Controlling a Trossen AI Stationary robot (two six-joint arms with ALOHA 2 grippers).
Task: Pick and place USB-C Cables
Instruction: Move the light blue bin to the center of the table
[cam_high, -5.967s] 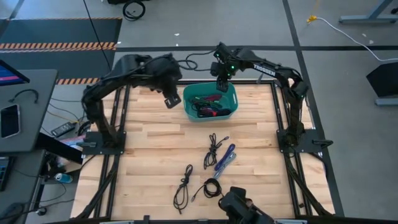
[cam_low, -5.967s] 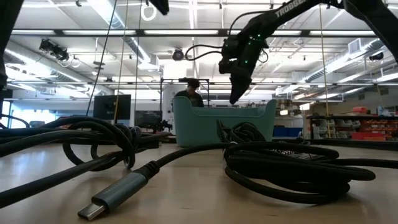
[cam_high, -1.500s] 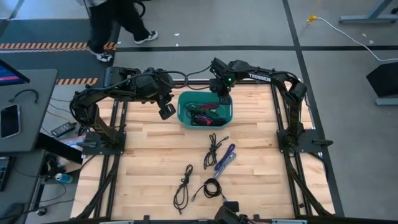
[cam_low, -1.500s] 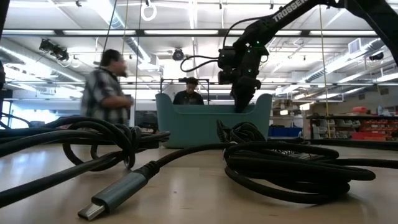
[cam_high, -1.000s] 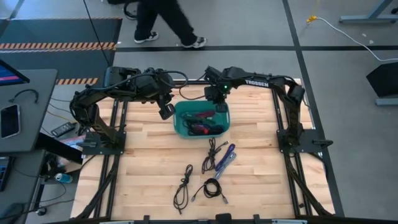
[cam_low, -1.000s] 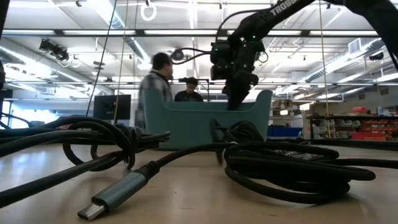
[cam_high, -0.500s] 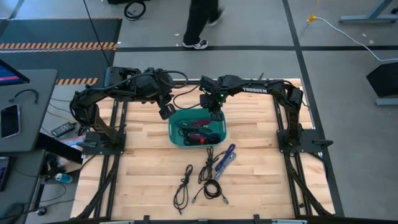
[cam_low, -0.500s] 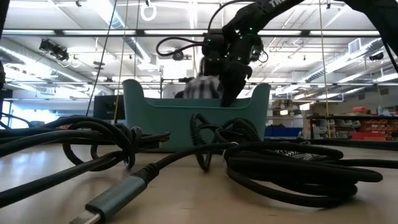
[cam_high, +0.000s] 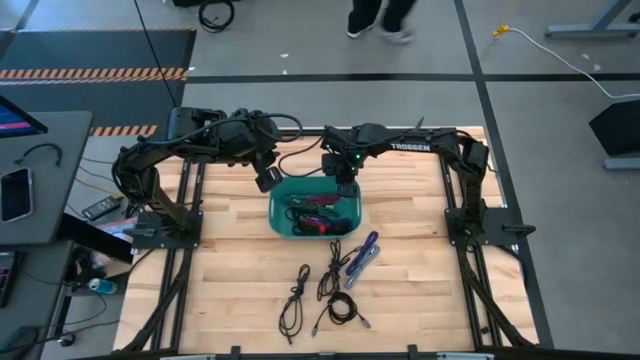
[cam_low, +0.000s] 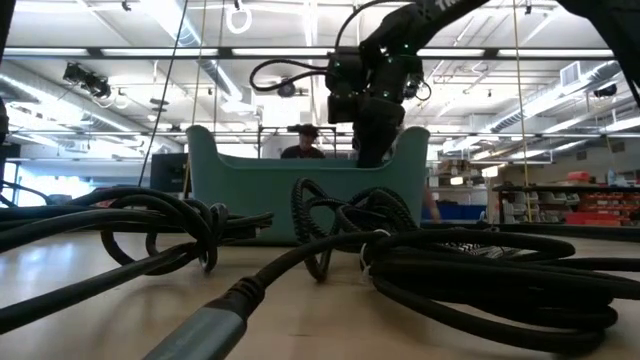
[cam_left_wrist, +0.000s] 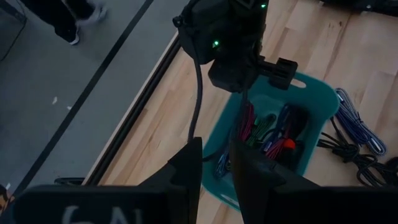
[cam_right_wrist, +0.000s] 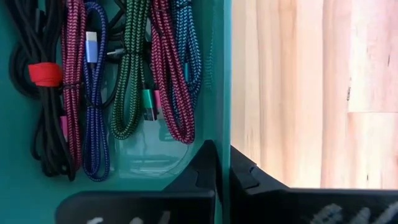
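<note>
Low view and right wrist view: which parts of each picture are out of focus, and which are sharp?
Low view: the nearest black cables and the plug at the bottom edge are blurred, while the teal bin and the ceiling lights behind are clearer. Right wrist view: the braided cables in the bin are sharp, and the right gripper at the bin's wall is dark and soft.

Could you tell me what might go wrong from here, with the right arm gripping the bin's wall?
The right end effector pinches the teal bin's wall; it could slip off or tip the bin, spilling the cables inside. The bin's near edge sits right by the loose black cables on the table, so dragging further may snag or shove them. The left end effector hangs well above the bin, clear of it.
</note>
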